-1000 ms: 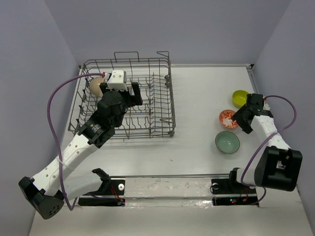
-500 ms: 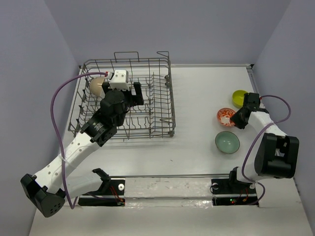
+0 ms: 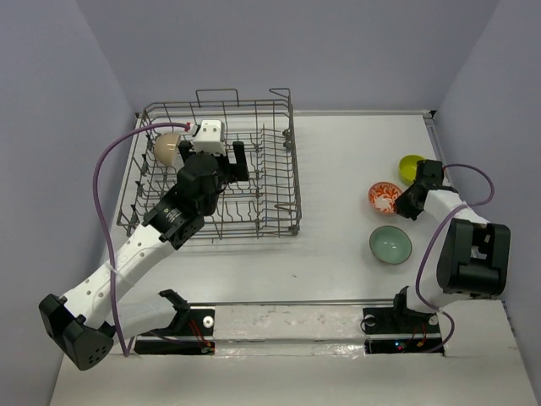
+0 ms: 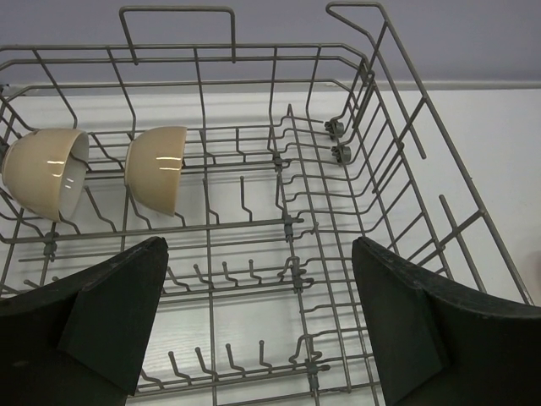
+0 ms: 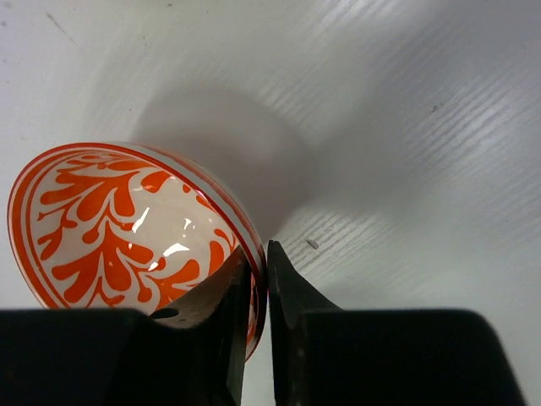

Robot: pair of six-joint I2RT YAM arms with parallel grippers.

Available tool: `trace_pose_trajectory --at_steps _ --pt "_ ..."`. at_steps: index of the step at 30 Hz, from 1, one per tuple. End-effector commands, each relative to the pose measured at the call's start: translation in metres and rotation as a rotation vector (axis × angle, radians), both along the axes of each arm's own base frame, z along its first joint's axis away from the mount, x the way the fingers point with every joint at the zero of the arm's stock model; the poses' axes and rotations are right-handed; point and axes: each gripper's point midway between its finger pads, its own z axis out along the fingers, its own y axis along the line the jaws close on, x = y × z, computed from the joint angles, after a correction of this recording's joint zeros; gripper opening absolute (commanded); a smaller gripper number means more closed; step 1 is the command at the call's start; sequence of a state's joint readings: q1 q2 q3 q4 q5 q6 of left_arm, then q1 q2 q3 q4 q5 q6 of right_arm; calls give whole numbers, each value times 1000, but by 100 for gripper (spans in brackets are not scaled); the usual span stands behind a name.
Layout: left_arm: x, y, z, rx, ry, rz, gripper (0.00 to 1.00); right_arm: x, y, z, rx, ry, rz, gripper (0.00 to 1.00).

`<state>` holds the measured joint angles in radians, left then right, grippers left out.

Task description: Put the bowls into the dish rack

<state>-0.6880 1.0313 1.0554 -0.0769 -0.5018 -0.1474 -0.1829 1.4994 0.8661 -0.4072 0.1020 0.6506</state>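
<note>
The grey wire dish rack stands at the back left. Two cream-white bowls lean on edge among its tines; from above one cream bowl shows. My left gripper hovers open over the rack, nothing between its fingers. At the right, my right gripper is shut on the rim of the orange-red-and-white patterned bowl, which is tipped up off the table; one finger sits inside, one outside. A pale celadon green bowl and a yellow-green bowl rest nearby.
The white table runs between rack and bowls. The right wall stands close behind the right arm. Purple cables loop off both arms.
My right gripper has moved in onto the patterned bowl and closed on its rim, tipping and shifting it slightly left. The left arm has barely moved.
</note>
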Motion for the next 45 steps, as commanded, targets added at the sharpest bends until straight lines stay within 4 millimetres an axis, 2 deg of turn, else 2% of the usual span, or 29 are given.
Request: trace_pose_trajectory --at_steps 1,3,8,10,11,13,14,15,16,17,18,19,20,22,23,26,27,29,30,31,33,38,41,45 --pt "4 -2 9 -27 -35 13 99 12 2 3 16 -56 19 12" --pt "4 -3 9 -28 -34 11 99 18 4 11 23 -77 30 2" --pt "6 -6 17 -31 -19 3 99 35 14 53 55 -178 93 1" --pt "6 -9 26 -44 -6 -2 99 42 18 87 63 -243 123 1" --pt "5 -9 42 -67 -22 -7 99 44 21 99 70 -270 136 1" --pt "1 -15 43 -70 17 -36 99 47 30 138 92 -349 179 1" --pt "1 -18 44 -88 30 -42 99 48 38 151 96 -372 204 1" --pt "-3 -19 53 -99 36 -60 99 45 55 166 109 -391 255 1" --pt "-3 -19 58 -109 38 -59 99 46 55 178 102 -414 258 1" --pt "-7 -22 66 -126 44 -75 99 49 76 205 104 -463 316 1" --pt "-7 -22 68 -131 51 -80 99 47 87 215 100 -470 341 1" --pt "-9 -25 71 -138 57 -95 99 44 111 230 83 -493 392 1" --pt "-10 -26 80 -150 53 -100 99 45 124 257 74 -547 417 1" --pt "-14 -30 77 -151 87 -122 99 42 147 274 63 -568 453 1" --pt "-16 -32 80 -160 89 -136 99 35 180 293 81 -607 534 1" --pt "-26 -45 85 -216 110 -217 99 33 212 299 30 -606 570 1" --pt "-29 -48 85 -240 117 -233 99 24 237 305 32 -617 625 1" --pt "-37 -55 87 -265 130 -285 98 21 252 305 -11 -612 638 1" --pt "-38 -57 84 -270 140 -295 98 16 273 301 -17 -600 681 1" --pt "-39 -58 81 -268 149 -301 97 16 277 301 -38 -604 676 1" --pt "-38 -55 71 -256 174 -277 96 8 302 295 -49 -593 724 1" --pt "-39 -52 55 -245 200 -259 95 2 333 298 -78 -602 761 1" --pt "-35 -41 31 -191 237 -191 94 -3 348 302 -81 -612 784 1" --pt "-34 -35 18 -176 247 -157 93 -7 356 306 -81 -621 794 1"
